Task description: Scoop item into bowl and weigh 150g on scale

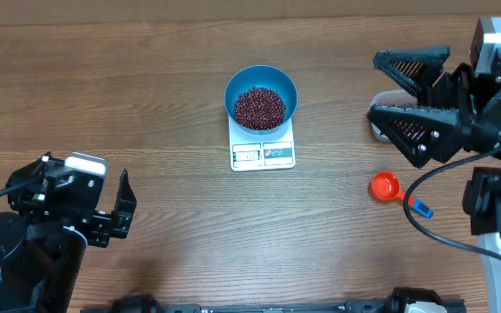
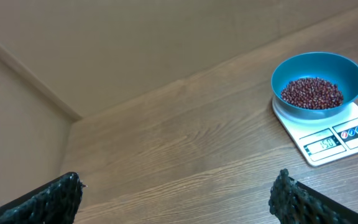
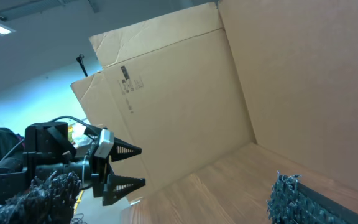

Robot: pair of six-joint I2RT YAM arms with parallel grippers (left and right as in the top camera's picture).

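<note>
The bowl is sitting on the scale, a little toward 12 o'clock from the middle of the table. It is covering the scale's far half, while the display strip is showing at the bowl's 6 o'clock. The beans are lying in a loose maroon heap in the bottom of the bowl, with blue wall showing all round them. In the left wrist view the display is showing digits, but they are too blurred to read. The red scoop is lying on the wood at about 4 o'clock from the scale, well apart from it, with its blue-tipped handle pointing toward 4 o'clock. The right gripper is hanging at the table's 3 o'clock side, pointing toward 9 o'clock with its jaws spread wide and gripping nothing. The left gripper is waiting at the table's 8 o'clock corner, also spread wide and carrying nothing, with the bowl and scale lying toward its 2 o'clock. A cardboard wall is filling most of the right wrist view.
</note>
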